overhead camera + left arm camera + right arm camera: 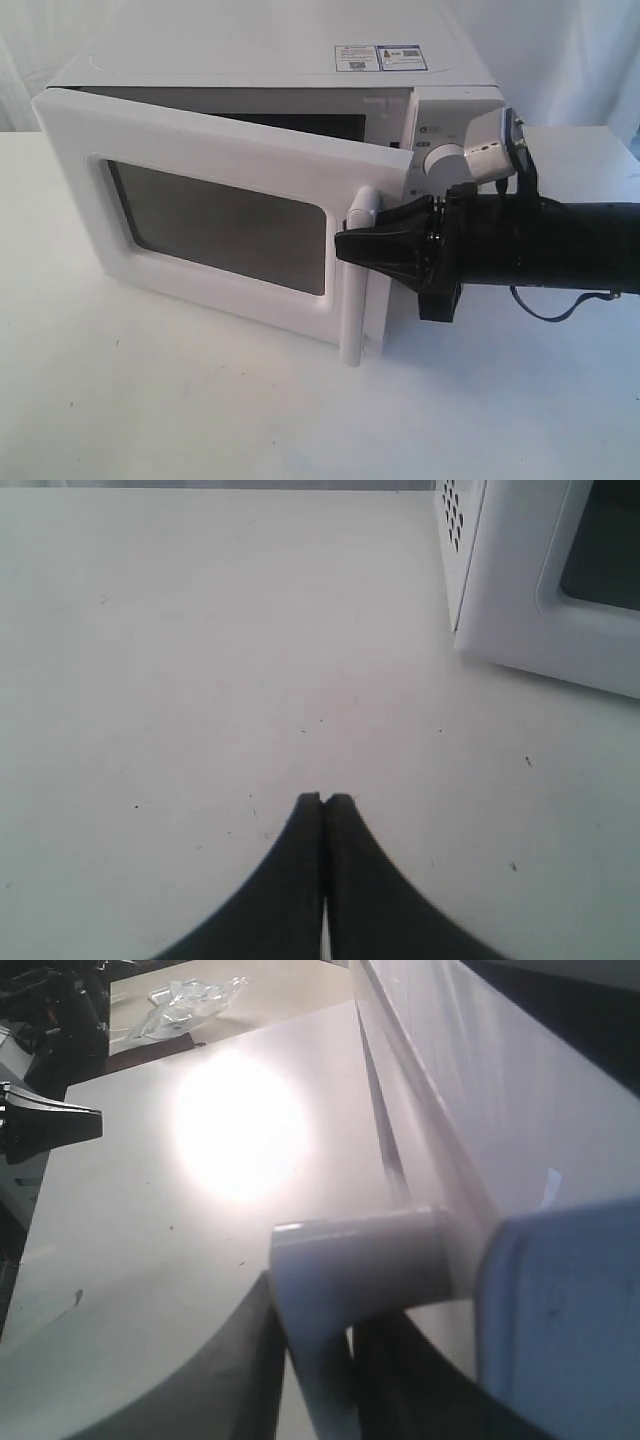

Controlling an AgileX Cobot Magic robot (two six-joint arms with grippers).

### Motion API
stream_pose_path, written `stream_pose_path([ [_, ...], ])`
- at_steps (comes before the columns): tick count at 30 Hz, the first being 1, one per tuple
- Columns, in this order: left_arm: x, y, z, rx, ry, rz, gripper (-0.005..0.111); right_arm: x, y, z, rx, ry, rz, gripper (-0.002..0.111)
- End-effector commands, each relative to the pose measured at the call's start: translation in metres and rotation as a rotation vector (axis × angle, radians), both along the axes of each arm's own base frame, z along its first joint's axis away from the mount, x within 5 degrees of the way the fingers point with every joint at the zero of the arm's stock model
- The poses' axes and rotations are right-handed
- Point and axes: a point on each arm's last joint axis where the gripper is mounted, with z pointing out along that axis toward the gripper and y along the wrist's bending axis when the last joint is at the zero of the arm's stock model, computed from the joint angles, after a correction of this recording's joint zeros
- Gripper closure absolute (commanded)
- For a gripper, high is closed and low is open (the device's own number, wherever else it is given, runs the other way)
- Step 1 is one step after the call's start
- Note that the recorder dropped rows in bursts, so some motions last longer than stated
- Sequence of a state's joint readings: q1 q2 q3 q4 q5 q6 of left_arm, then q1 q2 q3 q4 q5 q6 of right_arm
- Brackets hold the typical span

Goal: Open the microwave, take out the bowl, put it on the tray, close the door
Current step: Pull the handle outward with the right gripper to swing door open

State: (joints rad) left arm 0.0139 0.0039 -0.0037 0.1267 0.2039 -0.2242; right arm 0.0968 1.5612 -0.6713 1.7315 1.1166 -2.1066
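Observation:
The white microwave (270, 60) stands at the back of the table, its door (200, 215) swung partly out. My right gripper (345, 250) is shut on the door's white bar handle (358, 275), near the handle's top; in the right wrist view the handle (330, 1270) runs between the two dark fingers (250, 1360). My left gripper (323, 800) is shut on nothing and hovers over bare table beside the microwave's corner (500, 630); it is out of the exterior view. The dark cavity shows only a thin slot, so the bowl is hidden. The tray is out of view.
Two round knobs (445, 160) sit on the control panel behind the right arm (540, 245). White tabletop (200, 400) spreads in front of the door. Clear plastic wrap (190, 1000) and dark equipment (50, 1120) lie at the table's far end in the right wrist view.

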Motion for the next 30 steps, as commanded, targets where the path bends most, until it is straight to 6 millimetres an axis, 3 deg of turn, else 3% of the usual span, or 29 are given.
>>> stream_pose_path([
  [1, 0.000, 0.000, -0.001, -0.003, -0.003, 0.004, 0.107, -0.020, 0.012, -0.005, 0.010, 0.017, 0.178, 0.107],
  [3, 0.000, 0.000, -0.001, -0.003, -0.003, 0.004, 0.107, -0.021, 0.012, -0.006, -0.002, 0.017, 0.191, 0.100],
  [6, 0.000, 0.000, -0.001, -0.003, -0.003, 0.004, 0.107, -0.022, 0.012, -0.007, -0.014, 0.016, 0.204, 0.072],
  [8, 0.000, 0.000, -0.001, -0.003, -0.003, 0.004, 0.107, -0.023, 0.012, -0.005, -0.009, 0.031, 0.199, 0.059],
  [14, 0.000, 0.000, -0.001, -0.003, -0.003, 0.004, 0.107, -0.033, 0.003, 0.011, -0.139, 0.023, 0.141, 0.059],
  [19, 0.000, 0.000, -0.001, -0.003, -0.003, 0.004, 0.107, -0.037, -0.015, 0.029, -0.319, -0.017, -0.088, 0.059],
  [23, 0.000, 0.000, -0.001, -0.003, -0.003, 0.004, 0.107, -0.040, -0.020, 0.038, -0.352, -0.049, -0.172, 0.061],
  [27, 0.000, 0.000, -0.001, -0.003, -0.003, 0.004, 0.107, -0.033, -0.032, 0.044, -0.391, -0.067, -0.354, 0.070],
  [30, 0.000, 0.000, -0.001, -0.003, -0.003, 0.004, 0.107, -0.021, -0.045, 0.043, -0.415, -0.053, -0.558, 0.082],
])
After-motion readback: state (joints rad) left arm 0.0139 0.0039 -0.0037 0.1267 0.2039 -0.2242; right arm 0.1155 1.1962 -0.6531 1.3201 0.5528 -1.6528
